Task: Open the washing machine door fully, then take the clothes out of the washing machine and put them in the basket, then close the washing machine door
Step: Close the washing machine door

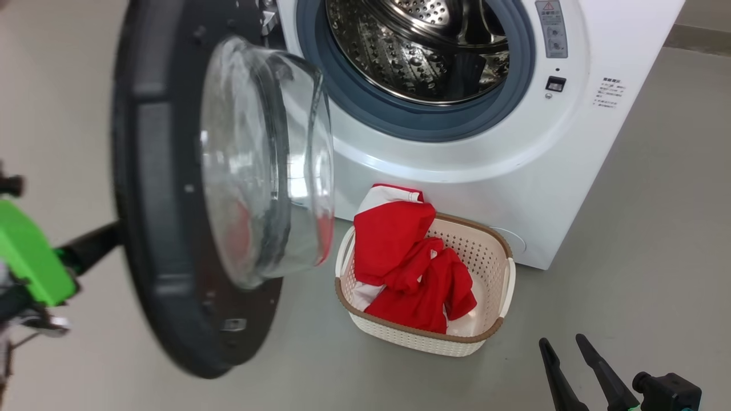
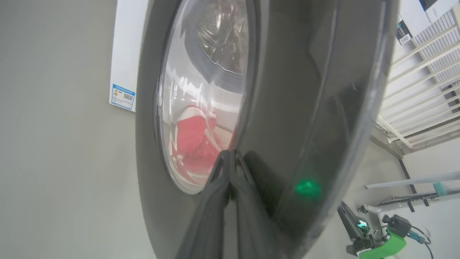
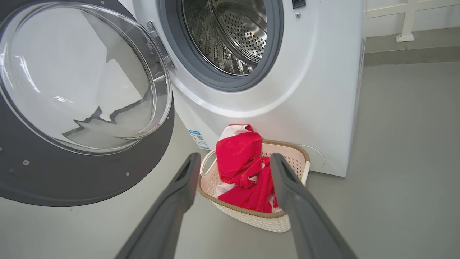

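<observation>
The washing machine (image 1: 571,142) stands with its steel drum (image 1: 422,51) exposed and bare. The washing machine door (image 1: 154,171) hangs half swung out at the left, its glass bowl facing the machine. My left gripper (image 2: 230,154) is shut, its tips resting against the door's glossy black outer face (image 2: 287,108); in the head view its dark finger (image 1: 91,246) runs behind the door's rim. The red and white clothes (image 1: 400,245) lie heaped in the basket (image 1: 491,234) on the floor before the machine. My right gripper (image 1: 561,341) is open and holds nothing, pointing at the basket (image 3: 251,219) from a short way back.
Grey floor (image 1: 657,257) stretches open to the right of the machine and basket. In the left wrist view, a white slatted rack (image 2: 424,72) stands beyond the door. The door's lower rim (image 3: 72,180) hangs close to the basket's left side.
</observation>
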Robot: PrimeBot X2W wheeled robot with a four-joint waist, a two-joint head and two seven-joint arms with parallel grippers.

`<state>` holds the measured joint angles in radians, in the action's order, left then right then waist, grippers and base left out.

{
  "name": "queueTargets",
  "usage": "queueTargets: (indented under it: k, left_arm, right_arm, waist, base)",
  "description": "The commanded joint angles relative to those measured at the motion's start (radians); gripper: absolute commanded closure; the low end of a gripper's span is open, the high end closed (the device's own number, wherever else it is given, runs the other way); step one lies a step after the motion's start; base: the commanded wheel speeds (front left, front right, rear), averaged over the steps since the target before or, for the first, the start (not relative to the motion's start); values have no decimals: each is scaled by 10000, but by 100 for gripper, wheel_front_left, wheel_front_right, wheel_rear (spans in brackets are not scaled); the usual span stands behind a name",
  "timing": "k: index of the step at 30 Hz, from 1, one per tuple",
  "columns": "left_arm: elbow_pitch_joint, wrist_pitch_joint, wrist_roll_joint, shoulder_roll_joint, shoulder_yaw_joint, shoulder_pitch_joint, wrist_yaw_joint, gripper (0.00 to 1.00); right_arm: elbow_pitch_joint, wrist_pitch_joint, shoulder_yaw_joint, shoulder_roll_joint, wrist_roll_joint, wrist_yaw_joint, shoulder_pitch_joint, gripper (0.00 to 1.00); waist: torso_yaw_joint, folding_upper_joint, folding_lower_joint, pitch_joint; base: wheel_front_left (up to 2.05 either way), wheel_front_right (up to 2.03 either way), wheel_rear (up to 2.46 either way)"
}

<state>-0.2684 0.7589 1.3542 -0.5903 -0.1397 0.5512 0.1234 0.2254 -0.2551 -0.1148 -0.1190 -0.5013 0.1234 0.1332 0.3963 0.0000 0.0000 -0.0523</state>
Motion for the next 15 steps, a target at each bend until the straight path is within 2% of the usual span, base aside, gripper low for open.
queueTargets:
  k: [1, 8, 15]
  left_arm:
    - [651, -35, 264, -358, 135, 226, 73, 100]
    - [1783, -628, 475, 184, -880, 232, 73, 100]
    - [1603, -1489, 282, 40, -1189, 263, 73, 100]
  right_arm:
    - [-227, -67, -207, -74, -38, 73, -162, 0]
    - [-254, -67, -158, -62, -30, 73, -155, 0]
    - [-277, -67, -132, -57, -5, 73, -227, 0]
  waist:
    - [-45, 0, 0, 17]
    - [-151, 0, 0, -26]
    - [-341, 0, 0, -92]
  base:
    - [0, 0, 0]
    - [0, 0, 0]
    - [0, 0, 0]
